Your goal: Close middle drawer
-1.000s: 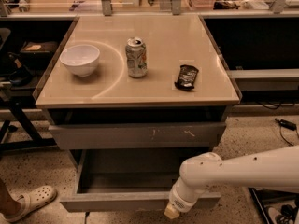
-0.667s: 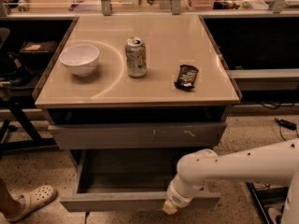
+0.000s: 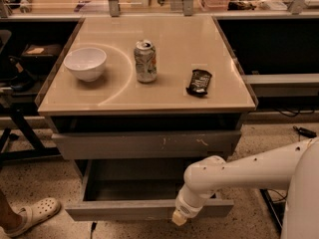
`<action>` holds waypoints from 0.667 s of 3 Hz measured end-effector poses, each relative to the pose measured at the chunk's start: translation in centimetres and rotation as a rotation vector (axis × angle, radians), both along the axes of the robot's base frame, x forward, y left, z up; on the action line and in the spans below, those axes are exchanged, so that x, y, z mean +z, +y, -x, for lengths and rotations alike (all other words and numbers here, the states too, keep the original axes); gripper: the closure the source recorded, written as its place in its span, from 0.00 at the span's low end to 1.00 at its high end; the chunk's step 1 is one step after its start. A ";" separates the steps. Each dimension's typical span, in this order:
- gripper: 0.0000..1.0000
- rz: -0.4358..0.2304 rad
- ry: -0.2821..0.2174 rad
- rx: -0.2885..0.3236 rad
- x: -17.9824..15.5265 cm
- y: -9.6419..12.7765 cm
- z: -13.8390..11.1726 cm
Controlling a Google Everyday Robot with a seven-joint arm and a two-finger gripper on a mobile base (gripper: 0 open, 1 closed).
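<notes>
Under tan countertop [image 3: 149, 96], grey middle drawer [image 3: 124, 210] open, jaws at front.

1. The table top [image 3: 164, 96] was a flat beige surface, and three things were on it, well apart from each other.
2. A white bowl [image 3: 85, 62] sat upright near the left edge in the camera view.
3. A drink can [image 3: 145, 60] stood upright near the middle, to the right of the bowl.
4. A dark snack bar [image 3: 199, 81] lay flat toward the right edge.
5. The gripper [image 3: 179, 217] was not over the table top; it was low, at the front panel of the open middle drawer [image 3: 124, 210].
</notes>
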State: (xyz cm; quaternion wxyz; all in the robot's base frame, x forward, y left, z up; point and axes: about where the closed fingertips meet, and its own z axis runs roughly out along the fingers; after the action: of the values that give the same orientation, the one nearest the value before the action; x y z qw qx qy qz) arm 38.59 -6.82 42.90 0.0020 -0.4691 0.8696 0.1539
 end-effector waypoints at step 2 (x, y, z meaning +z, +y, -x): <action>0.13 0.000 0.000 0.000 0.0 0.0 0.0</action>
State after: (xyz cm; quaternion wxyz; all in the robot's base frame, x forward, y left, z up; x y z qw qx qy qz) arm 38.59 -6.81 42.90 0.0019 -0.4691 0.8696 0.1539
